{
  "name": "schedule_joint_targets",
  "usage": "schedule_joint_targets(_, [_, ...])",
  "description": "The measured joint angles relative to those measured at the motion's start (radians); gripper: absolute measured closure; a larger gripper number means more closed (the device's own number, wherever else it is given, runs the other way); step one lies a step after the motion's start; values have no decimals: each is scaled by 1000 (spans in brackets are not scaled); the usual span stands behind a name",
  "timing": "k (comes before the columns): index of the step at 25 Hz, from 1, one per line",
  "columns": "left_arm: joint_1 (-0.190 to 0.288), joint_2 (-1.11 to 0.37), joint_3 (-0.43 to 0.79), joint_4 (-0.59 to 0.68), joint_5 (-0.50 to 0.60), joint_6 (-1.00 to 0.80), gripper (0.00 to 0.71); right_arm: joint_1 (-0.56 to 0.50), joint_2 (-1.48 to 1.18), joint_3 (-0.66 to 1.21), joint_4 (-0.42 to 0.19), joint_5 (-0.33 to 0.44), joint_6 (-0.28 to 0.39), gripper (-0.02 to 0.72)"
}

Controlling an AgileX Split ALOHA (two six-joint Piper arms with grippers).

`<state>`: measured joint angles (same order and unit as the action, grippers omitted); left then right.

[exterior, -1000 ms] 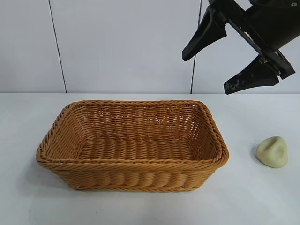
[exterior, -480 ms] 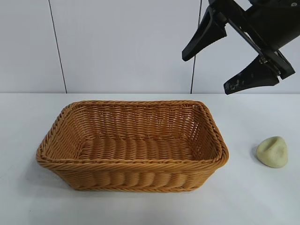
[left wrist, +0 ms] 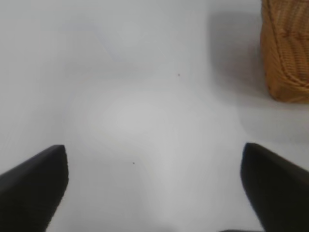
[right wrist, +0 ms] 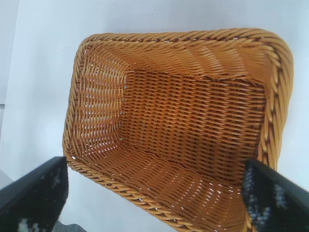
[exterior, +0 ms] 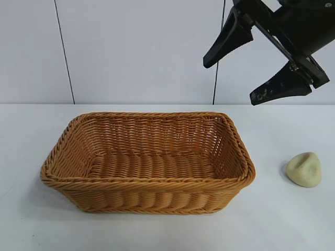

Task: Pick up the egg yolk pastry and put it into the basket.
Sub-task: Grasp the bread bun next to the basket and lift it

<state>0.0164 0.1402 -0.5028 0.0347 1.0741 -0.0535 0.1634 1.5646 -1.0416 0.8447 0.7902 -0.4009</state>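
Hanging high at the upper right of the exterior view, the right gripper (exterior: 266,66) has its two black fingers (exterior: 228,39) spread wide with nothing between them — well above the table (exterior: 157,230) and off beyond the basket's right end. The basket (exterior: 147,180) sits in the middle of the white table, long side toward the camera, its braided rim running all the way round and its woven floor bare. Over to its right, apart from the wicker and resting on the tabletop, lies the egg yolk pastry (exterior: 304,169) — a pale yellow lump with a dent in its face, touching nothing but the table.

From the right wrist view, the basket (right wrist: 178,130) fills the picture, seen from above, and the two dark fingertips (right wrist: 34,198) frame it at either edge, set far apart.

Over on the left wrist view, the left gripper (left wrist: 154,186) is out over plain white table (left wrist: 145,96), its fingers (left wrist: 31,186) also spread wide and holding nothing. One corner of the basket (left wrist: 287,48) shows at the picture's edge, casting a soft shadow on the surface beside it. The left arm does not show in the exterior view.
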Motion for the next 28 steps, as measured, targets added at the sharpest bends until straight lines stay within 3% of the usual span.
schedule_joint_targets(5, [0, -138, 0, -10, 0, 0, 15, 0, 0, 0, 0, 1, 0, 8])
schedule_joint_targets(9, [0, -145, 0, -15, 0, 0, 15, 0, 0, 0, -4, 1, 6, 8])
schedule_joint_targets(11, [0, -145, 0, -16, 0, 0, 15, 0, 0, -1, -35, 1, 24, 8])
schedule_joint_targets(13, [0, -145, 0, -16, 0, 0, 15, 0, 0, -19, -121, 7, 78, 8])
schedule_joint_targets(19, [0, -145, 0, -16, 0, 0, 15, 0, 0, -160, -573, 143, 334, 8])
schedule_joint_targets(21, [0, -145, 0, -16, 0, 0, 15, 0, 0, -196, -697, 192, 401, 8])
schedule_joint_targets(24, [0, -145, 0, -16, 0, 0, 15, 0, 1, -209, -792, 229, 453, 8])
schedule_joint_targets(28, [0, -145, 0, -16, 0, 0, 15, 0, 42, -214, -829, 237, 467, 8])
